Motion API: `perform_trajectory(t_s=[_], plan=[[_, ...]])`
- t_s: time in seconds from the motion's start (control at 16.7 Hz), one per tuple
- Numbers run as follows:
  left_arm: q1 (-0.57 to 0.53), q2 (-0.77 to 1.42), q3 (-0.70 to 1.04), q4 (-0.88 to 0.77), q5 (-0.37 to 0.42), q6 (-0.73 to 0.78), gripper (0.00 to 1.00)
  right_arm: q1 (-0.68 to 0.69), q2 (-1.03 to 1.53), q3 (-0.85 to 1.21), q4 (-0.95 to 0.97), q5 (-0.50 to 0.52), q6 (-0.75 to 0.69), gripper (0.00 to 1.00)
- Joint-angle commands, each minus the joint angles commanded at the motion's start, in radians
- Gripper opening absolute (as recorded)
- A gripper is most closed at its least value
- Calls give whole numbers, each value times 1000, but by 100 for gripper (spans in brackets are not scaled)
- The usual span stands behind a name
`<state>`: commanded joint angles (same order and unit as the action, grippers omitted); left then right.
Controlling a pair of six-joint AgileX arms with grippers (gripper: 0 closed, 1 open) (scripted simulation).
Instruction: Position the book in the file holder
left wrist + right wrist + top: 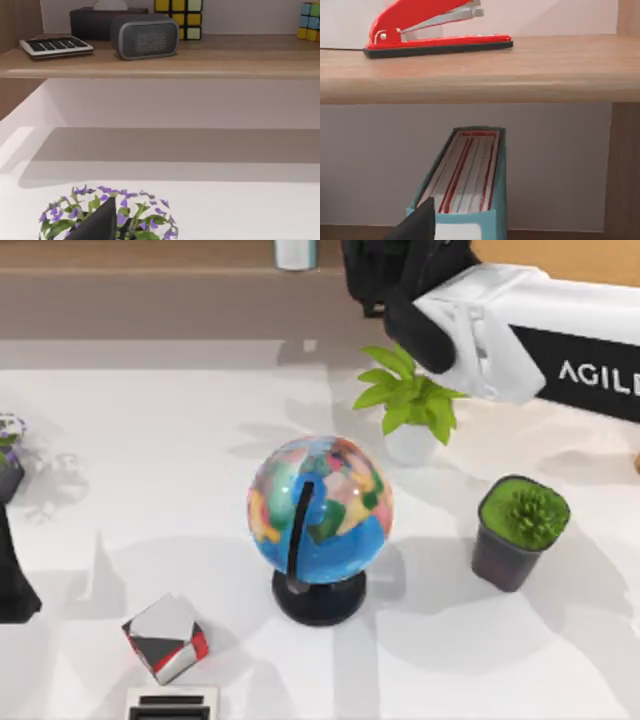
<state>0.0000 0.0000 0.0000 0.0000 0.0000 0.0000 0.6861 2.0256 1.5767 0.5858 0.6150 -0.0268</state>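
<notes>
The file holder point(495, 200), a teal box, stands under a wooden shelf against the back wall in the right wrist view. Upright white sheets with red lines fill it, and I cannot tell whether the book is among them. My right gripper point(390, 285) reaches over the table's back edge in the top view. One of its dark fingers point(417, 225) shows just in front of the holder with nothing on it. My left gripper point(12, 580) is parked at the table's left edge, beside a purple-flowered plant point(107, 215).
A globe point(320, 515) stands mid-table. Behind it is a leafy plant in a white pot point(412, 405), to its right a grassy plant in a dark pot point(520, 530). A cube point(165, 638) lies front left. A red stapler point(432, 27) sits on the shelf.
</notes>
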Motion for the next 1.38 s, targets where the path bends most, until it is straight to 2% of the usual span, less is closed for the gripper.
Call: perform_trajectory(t_s=[0.24, 0.42, 0.78, 1.38], plan=[[0, 0, 0, 0, 0, 0, 100, 41, 266, 200, -18, 110, 12, 100], [0, 0, 0, 0, 0, 0, 100, 52, 355, 263, -34, 154, 18, 100], [0, 0, 0, 0, 0, 0, 100, 47, 365, 267, -37, 155, 18, 100], [0, 0, 0, 0, 0, 0, 100, 27, 427, 384, -88, 133, 18, 100]])
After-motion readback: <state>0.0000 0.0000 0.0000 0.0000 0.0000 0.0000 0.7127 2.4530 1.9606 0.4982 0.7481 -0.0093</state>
